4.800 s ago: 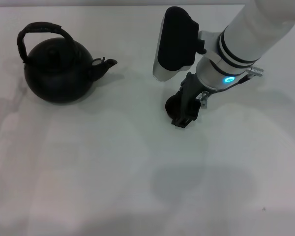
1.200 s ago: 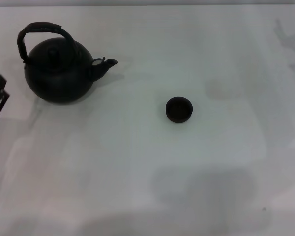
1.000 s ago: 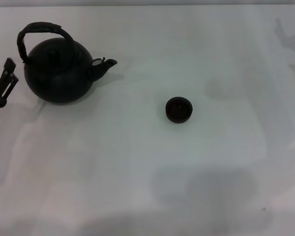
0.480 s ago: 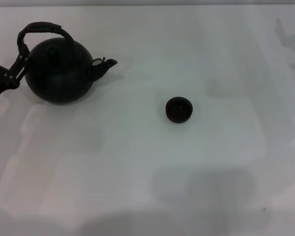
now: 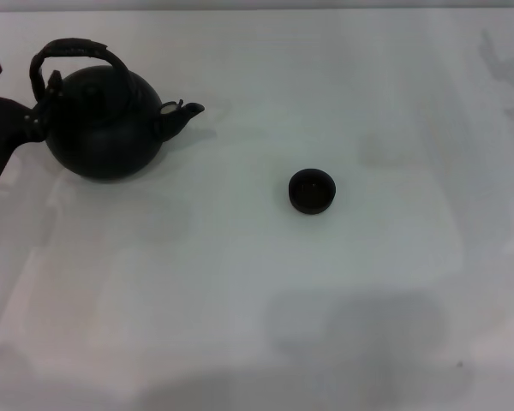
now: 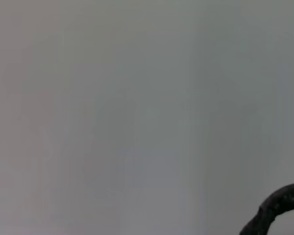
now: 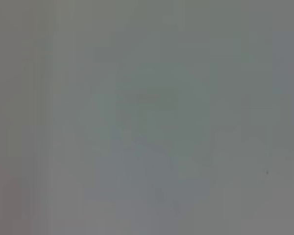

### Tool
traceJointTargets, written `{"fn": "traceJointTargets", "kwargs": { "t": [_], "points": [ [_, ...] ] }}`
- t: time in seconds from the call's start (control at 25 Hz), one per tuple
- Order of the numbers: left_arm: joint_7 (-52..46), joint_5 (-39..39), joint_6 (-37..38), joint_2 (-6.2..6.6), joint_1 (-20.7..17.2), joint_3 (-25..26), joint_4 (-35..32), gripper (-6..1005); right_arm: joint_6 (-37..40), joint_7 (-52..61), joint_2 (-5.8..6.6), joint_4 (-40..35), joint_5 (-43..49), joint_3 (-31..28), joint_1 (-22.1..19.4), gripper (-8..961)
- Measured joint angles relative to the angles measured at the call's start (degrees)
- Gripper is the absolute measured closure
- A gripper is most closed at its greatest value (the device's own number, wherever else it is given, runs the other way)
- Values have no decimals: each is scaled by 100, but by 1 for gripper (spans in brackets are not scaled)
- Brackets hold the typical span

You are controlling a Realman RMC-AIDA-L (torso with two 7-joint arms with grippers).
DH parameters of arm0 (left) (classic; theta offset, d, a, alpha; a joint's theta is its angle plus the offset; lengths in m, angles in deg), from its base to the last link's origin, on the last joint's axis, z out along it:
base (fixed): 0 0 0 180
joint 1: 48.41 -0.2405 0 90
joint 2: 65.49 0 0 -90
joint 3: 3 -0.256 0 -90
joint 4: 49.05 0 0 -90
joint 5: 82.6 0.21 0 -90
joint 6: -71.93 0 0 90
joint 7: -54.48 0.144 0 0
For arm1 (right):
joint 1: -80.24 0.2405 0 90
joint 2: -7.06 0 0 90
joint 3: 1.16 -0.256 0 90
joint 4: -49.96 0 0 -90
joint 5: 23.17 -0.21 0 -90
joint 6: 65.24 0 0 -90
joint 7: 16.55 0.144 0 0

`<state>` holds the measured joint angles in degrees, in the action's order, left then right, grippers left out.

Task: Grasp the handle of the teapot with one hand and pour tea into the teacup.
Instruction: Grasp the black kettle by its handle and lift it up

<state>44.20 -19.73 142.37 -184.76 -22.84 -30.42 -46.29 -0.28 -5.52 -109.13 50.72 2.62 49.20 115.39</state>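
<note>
The left end effector (image 5: 21, 90) reaches in from the worktop's (image 5: 265, 300) left edge with its fingers spread wide; one fingertip (image 5: 51, 81) lies at the handle's (image 5: 73, 50) left base and nothing is gripped. The teapot (image 5: 103, 124) stands upright at far left, its spout toward the teacup (image 5: 312, 190), which stands well apart near the middle. The right end effector is out of view.
</note>
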Motion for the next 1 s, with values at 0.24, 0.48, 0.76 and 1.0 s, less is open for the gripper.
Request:
{"fn": "traceJointTargets", "kwargs": {
  "t": [0.24, 0.48, 0.76, 1.0],
  "points": [
    [588, 177, -71, -13, 119, -38, 114, 256, -8, 3, 0, -9, -5, 0, 0, 128],
    [635, 199, -61, -18, 130, -58, 136, 409, -68, 4, 0, -24, -5, 0, 0, 128],
    [639, 203, -25, -17, 117, -61, 137, 595, -149, 4, 0, -24, -4, 0, 8, 128],
    [642, 209, 196, -9, 101, -63, 131, 730, -207, 14, 0, -21, -4, 0, 9, 128]
  ]
}}
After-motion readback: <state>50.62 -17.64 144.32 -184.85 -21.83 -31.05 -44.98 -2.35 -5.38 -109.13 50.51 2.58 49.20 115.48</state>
